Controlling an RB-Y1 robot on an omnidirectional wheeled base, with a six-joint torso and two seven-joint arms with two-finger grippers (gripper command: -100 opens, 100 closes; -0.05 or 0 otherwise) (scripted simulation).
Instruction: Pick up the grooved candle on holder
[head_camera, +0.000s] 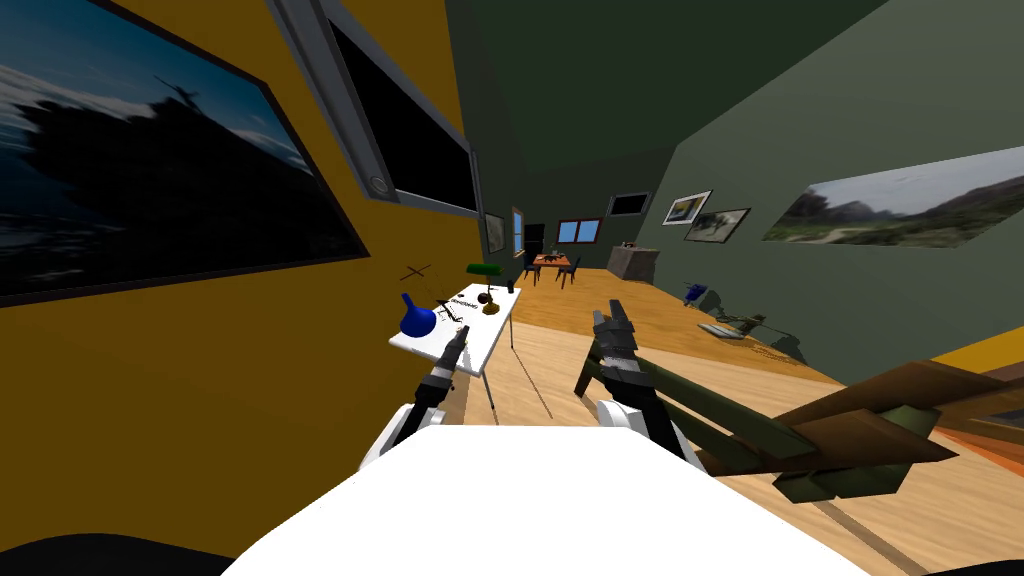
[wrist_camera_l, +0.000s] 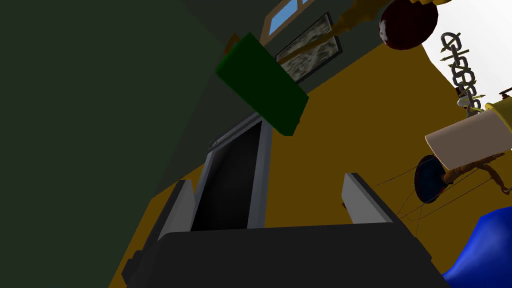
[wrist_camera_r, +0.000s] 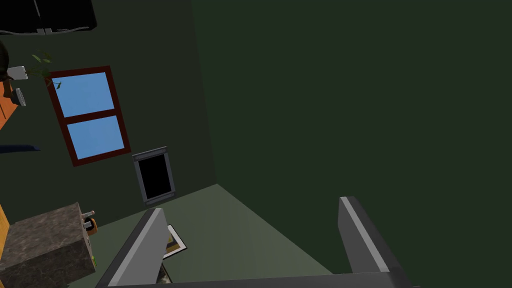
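The candle (wrist_camera_l: 470, 137) is a pale cream cylinder seated in a gold holder (wrist_camera_l: 500, 107). It lies off to the side of my left gripper (wrist_camera_l: 272, 202), beyond one fingertip and apart from it. That gripper is open with nothing between its fingers. In the head view the left gripper (head_camera: 461, 333) hangs over the near end of a small white table (head_camera: 490, 335). My right gripper (head_camera: 612, 320) is raised over the floor to the right of the table, and in its wrist view it (wrist_camera_r: 250, 235) is open and empty.
On the table stand a blue vase (head_camera: 418, 318), a green-shaded lamp (head_camera: 484, 270) and a grey chain piece (wrist_camera_l: 462, 67). The orange wall (head_camera: 200, 380) runs close along the table's left. A wooden-framed green seat (head_camera: 800, 430) sits to my right.
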